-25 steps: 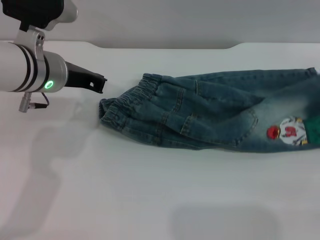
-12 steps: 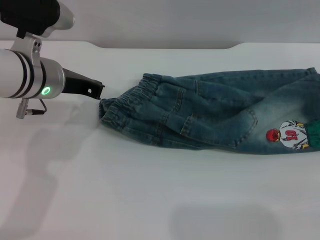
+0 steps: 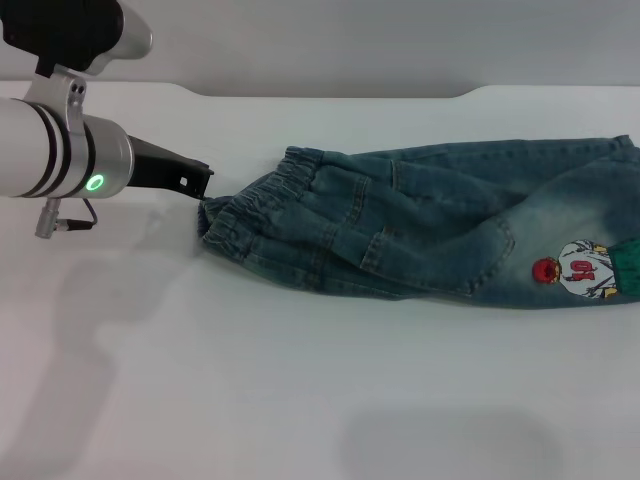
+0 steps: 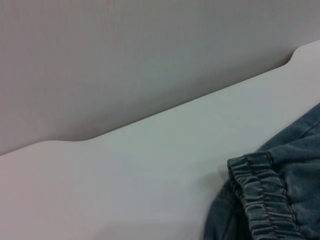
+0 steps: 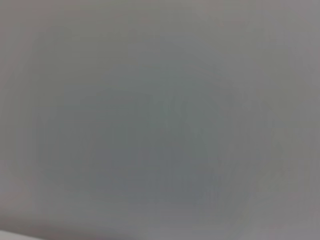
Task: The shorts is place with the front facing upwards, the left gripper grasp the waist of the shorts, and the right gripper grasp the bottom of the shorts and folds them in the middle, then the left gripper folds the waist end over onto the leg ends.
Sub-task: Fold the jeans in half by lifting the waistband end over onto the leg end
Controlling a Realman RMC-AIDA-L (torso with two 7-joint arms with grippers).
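Head view looks down from above and behind onto the table (image 3: 300, 400); left wrist view, low and close just behind the jaws, faces the waistband (image 4: 262, 200) ahead, shared with the head view (image 3: 245, 215); right wrist view faces a blank grey surface.

Faded denim shorts (image 3: 430, 225) on smooth matt table (image 3: 300, 400).

left gripper (image 3: 198, 182) | arm slanting down, reaching rightward | right gripper unseen

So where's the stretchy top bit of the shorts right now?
In the head view, the waist of the shorts is the left end of the shorts, which lie on the white table, with the left gripper right next to it.
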